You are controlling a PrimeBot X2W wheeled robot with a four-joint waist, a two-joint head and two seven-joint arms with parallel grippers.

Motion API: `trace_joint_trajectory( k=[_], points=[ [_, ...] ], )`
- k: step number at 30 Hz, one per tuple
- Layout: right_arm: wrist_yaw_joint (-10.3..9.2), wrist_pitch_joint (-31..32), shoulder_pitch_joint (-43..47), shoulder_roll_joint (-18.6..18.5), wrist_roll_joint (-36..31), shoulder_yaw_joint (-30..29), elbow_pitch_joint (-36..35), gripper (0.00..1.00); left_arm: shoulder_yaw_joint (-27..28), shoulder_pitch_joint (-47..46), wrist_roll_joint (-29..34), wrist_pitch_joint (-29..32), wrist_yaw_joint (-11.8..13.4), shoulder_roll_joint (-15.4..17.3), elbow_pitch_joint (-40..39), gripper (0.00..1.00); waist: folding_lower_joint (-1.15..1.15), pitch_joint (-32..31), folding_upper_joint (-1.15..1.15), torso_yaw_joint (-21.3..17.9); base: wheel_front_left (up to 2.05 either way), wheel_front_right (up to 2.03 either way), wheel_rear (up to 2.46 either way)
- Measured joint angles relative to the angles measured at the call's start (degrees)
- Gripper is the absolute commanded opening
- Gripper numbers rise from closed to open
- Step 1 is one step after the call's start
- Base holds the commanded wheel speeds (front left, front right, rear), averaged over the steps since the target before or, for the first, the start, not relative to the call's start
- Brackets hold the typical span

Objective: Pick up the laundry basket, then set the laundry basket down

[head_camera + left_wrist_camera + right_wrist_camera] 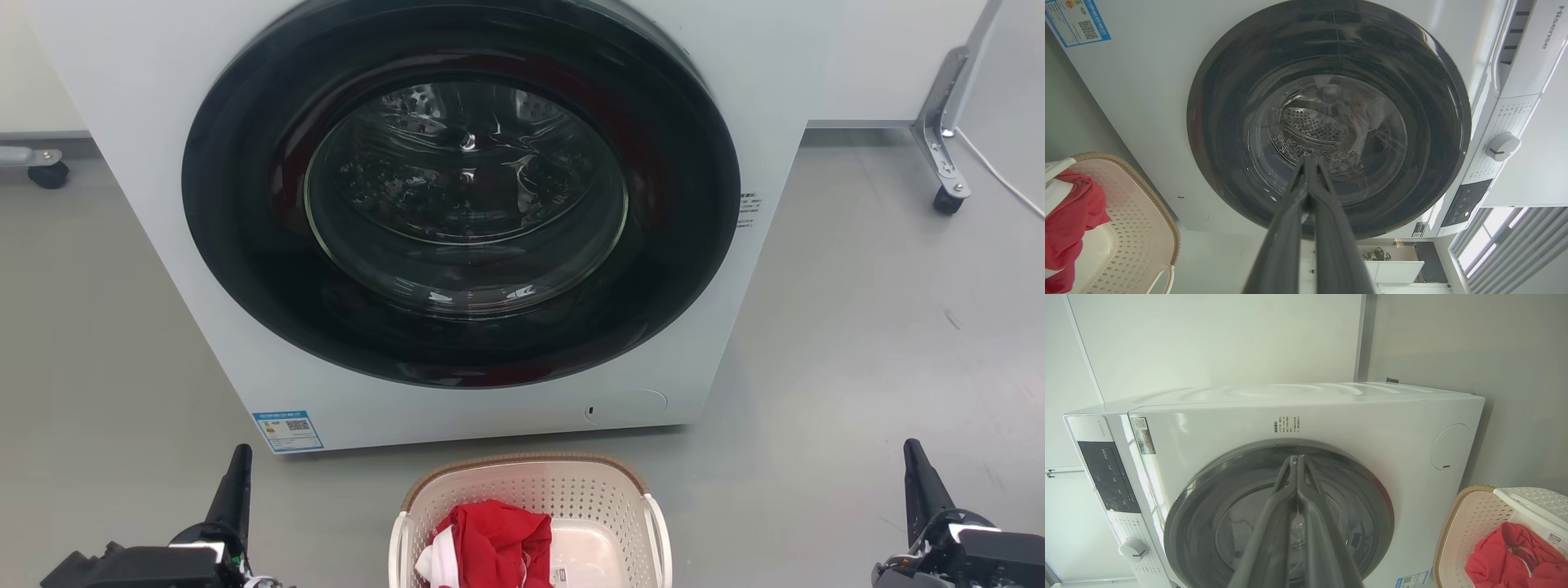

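Observation:
The laundry basket [571,486], cream-white and perforated with a brown rim, stands on the floor in front of the washer, at the bottom middle of the head view. A red and white garment [490,543] lies in it. The basket [1147,228] also sits at the lower left of the left wrist view, and the basket [1470,531] at the lower right of the right wrist view. My left gripper [237,478] is shut and empty, well left of the basket. My right gripper [918,478] is shut and empty, well to its right. Both point toward the washer.
A white front-loading washer [147,122] with a closed round dark glass door [465,196] stands just behind the basket. A castor leg [943,163] of a frame is at the right rear, another castor [45,171] at the left. Grey floor lies on both sides.

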Motion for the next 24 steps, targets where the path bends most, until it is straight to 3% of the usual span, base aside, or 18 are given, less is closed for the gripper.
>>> trace_joint_trajectory(
  k=[24],
  points=[
    [0.0,0.0,0.0,0.0,0.0,0.0,0.0,0.0,0.0,0.0,0.0,0.0,0.0,0.0,0.0,0.0,0.0,0.0,0.0,0.0,0.0,0.0,0.0]
  ],
)
